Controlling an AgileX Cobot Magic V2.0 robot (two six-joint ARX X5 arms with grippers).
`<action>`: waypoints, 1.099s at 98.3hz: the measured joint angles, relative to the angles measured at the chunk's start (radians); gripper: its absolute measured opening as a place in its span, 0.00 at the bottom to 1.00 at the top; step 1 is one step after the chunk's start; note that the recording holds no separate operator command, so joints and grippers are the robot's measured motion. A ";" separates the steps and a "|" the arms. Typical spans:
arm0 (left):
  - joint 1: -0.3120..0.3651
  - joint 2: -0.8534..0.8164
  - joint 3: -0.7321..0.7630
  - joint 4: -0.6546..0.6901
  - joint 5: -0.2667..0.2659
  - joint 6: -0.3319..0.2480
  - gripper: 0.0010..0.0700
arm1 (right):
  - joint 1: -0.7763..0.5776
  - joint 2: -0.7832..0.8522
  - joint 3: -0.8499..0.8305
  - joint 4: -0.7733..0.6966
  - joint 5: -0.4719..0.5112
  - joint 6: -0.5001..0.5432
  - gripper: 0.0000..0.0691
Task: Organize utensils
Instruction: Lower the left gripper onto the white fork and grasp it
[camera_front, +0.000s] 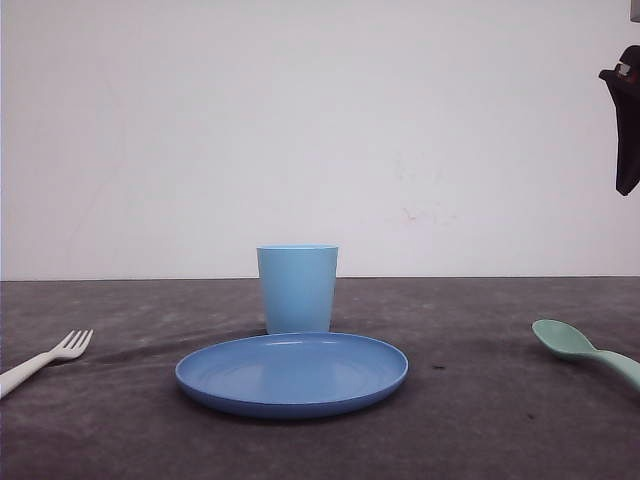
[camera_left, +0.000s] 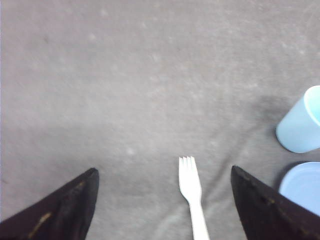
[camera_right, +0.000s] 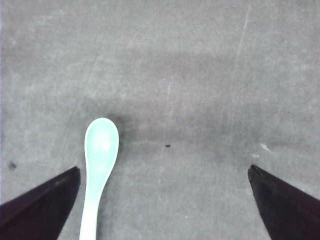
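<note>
A bare test setup, more lab than home: a dark grey cloth-covered counter (camera_front: 480, 420) runs to a plain white wall (camera_front: 300, 130) at the far side, with only toy-like plastic tableware, a plate (camera_front: 292, 374) and cup (camera_front: 297, 288), laid out.

white fork (camera_front: 45, 359) lying left, mint spoon (camera_front: 588, 353) right

Black tapered fingers (camera_left: 65, 205), matte (one scuffed yellowish)

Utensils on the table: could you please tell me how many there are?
2. The white fork lies at the table's left edge, left of the blue plate. The mint-green spoon lies at the right edge. Both run partly out of the front view.
</note>
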 joint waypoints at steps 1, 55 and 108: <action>-0.002 0.005 0.000 0.000 0.000 -0.005 0.73 | 0.000 0.000 0.000 -0.002 0.000 0.000 0.98; -0.181 0.415 0.000 0.003 0.002 -0.089 0.73 | 0.000 0.000 0.000 -0.018 0.003 -0.001 0.99; -0.267 0.655 0.007 0.146 -0.093 -0.129 0.73 | 0.000 0.000 0.000 -0.025 0.023 -0.001 0.99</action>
